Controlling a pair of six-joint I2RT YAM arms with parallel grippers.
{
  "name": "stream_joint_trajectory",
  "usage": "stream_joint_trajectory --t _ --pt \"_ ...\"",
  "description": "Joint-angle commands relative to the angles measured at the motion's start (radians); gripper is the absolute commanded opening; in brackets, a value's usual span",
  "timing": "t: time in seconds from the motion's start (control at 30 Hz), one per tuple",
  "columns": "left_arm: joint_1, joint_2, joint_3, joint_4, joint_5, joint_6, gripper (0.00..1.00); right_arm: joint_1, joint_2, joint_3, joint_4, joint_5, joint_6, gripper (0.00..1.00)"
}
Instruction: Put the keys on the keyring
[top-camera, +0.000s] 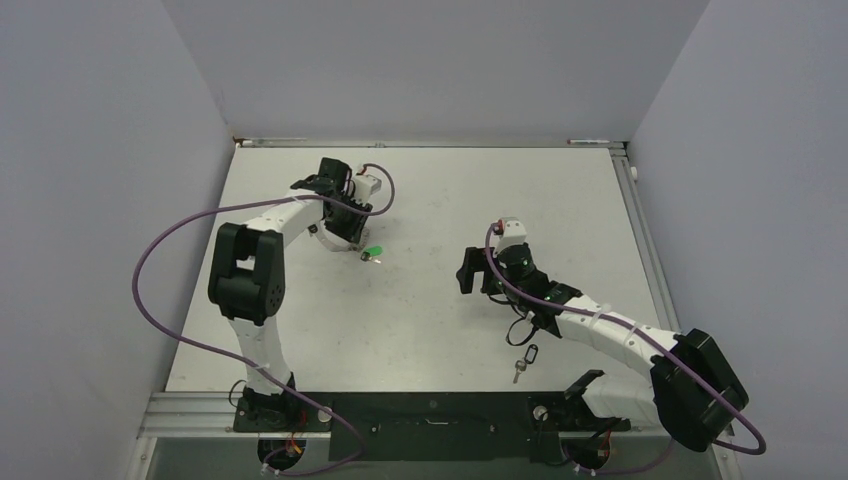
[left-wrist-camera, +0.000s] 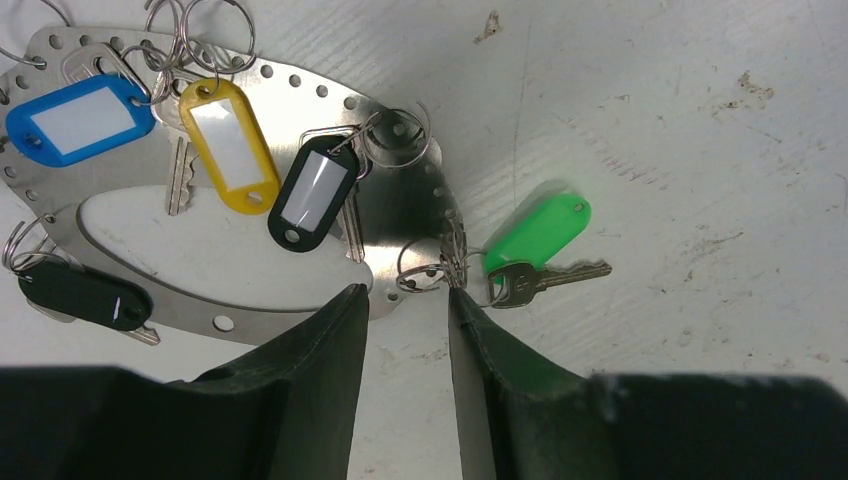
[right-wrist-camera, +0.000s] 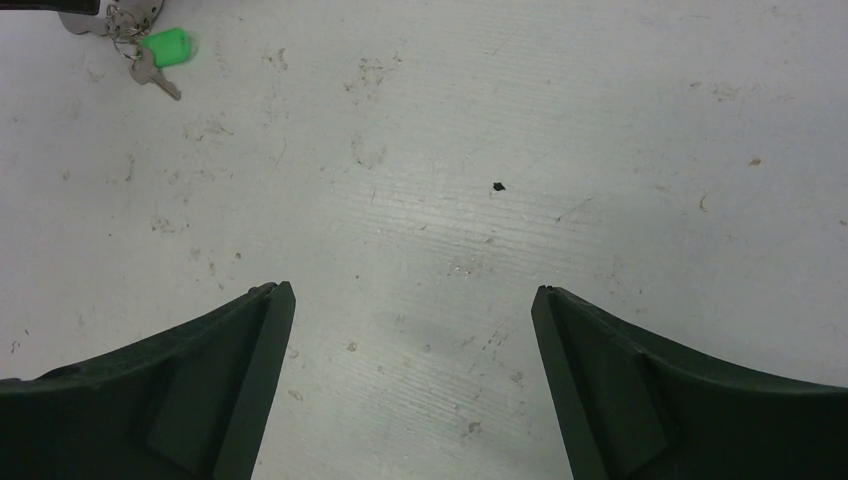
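Note:
The keyring (left-wrist-camera: 405, 215) is a flat oval steel plate with holes round its rim, seen in the left wrist view. Keys with a blue tag (left-wrist-camera: 80, 118), a yellow tag (left-wrist-camera: 230, 145) and black tags (left-wrist-camera: 313, 192) hang on it by small split rings. A green-tagged key (left-wrist-camera: 537, 235) lies at its right end, its split ring (left-wrist-camera: 425, 275) at the plate's rim. My left gripper (left-wrist-camera: 405, 290) is narrowly open just before that ring, with the right fingertip touching it. In the top view it (top-camera: 352, 238) is beside the green key (top-camera: 373, 252). My right gripper (right-wrist-camera: 412, 290) is wide open and empty over bare table.
A loose key with a black tag (top-camera: 526, 357) lies near the right arm's forearm, towards the front edge. Grey walls close the table on the left, back and right. The green key (right-wrist-camera: 165, 47) shows far off in the right wrist view.

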Motion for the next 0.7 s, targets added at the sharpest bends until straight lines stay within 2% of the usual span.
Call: stream_joint_trajectory --t 0.0,0.67 --pt "0.0 0.028 0.041 0.002 -0.006 0.036 0.31 0.009 0.014 -0.003 0.046 -0.018 -0.008 0.95" --pt "-0.01 0.095 0.042 0.032 0.004 0.015 0.25 0.009 0.02 -0.01 0.047 -0.021 -0.009 0.95"
